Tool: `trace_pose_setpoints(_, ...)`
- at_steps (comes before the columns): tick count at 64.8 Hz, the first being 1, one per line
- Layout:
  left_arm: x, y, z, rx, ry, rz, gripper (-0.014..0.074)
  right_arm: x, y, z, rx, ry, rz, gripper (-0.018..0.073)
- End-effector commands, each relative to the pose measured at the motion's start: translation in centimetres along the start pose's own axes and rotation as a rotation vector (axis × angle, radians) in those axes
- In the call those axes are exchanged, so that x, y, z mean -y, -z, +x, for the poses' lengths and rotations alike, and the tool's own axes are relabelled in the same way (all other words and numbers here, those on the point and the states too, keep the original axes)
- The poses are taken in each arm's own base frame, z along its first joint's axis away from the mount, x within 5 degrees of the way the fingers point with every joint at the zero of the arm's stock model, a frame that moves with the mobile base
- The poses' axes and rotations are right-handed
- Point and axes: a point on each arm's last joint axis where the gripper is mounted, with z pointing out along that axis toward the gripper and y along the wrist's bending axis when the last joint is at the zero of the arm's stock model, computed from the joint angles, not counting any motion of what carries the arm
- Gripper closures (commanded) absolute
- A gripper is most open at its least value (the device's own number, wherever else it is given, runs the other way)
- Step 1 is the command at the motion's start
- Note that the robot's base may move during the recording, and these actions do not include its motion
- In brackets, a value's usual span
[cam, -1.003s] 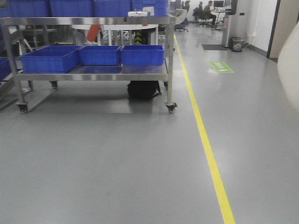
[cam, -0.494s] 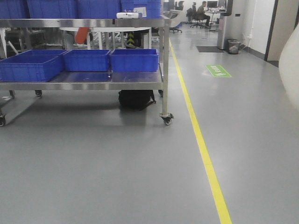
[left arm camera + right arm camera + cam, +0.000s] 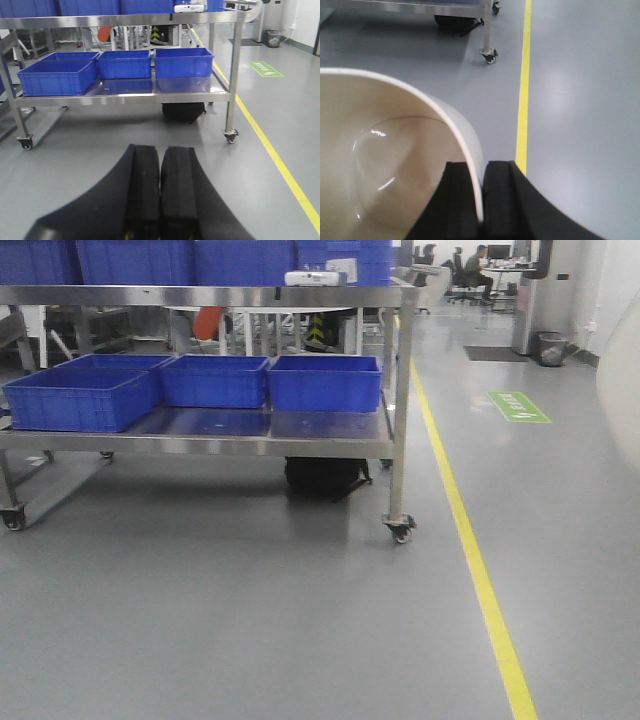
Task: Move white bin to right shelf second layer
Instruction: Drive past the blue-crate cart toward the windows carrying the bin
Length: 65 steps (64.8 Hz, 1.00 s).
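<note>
My right gripper (image 3: 481,167) is shut on the rim of the white bin (image 3: 385,155), a glossy cream tub that I hold above the grey floor; its mouth faces the wrist camera. A sliver of the white bin shows at the right edge of the front view (image 3: 622,410). My left gripper (image 3: 160,152) is shut and empty, held above the floor and pointing at a steel cart. The right shelf's roller layer is out of view.
A wheeled steel cart (image 3: 300,445) stands ahead to the left, carrying four blue crates (image 3: 325,382) on its lower level and more on top. A black bag (image 3: 322,478) lies under it. A yellow floor line (image 3: 475,560) runs forward on the right. Chairs and a bin stand far back.
The view has swung: the cart shifted to the right in the front view and looks closer, and the yellow line moved right with it. Both grippers stay as they were.
</note>
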Motion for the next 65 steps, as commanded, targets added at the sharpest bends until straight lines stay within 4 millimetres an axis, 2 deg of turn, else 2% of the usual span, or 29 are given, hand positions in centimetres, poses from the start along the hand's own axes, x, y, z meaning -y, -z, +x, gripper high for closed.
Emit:
trace_pose_setpoints(1,0.02,-0.06,0.36,0.066,0.003,0.002,0.0512,0.05,0.54,-1.85,0.13,-0.013,0.007,0.0513)
trace_pose_setpoints(65,0.02,-0.06,0.36,0.066,0.003,0.002,0.0512,0.05,0.54,-1.85,0.13,-0.013,0.007,0.0513)
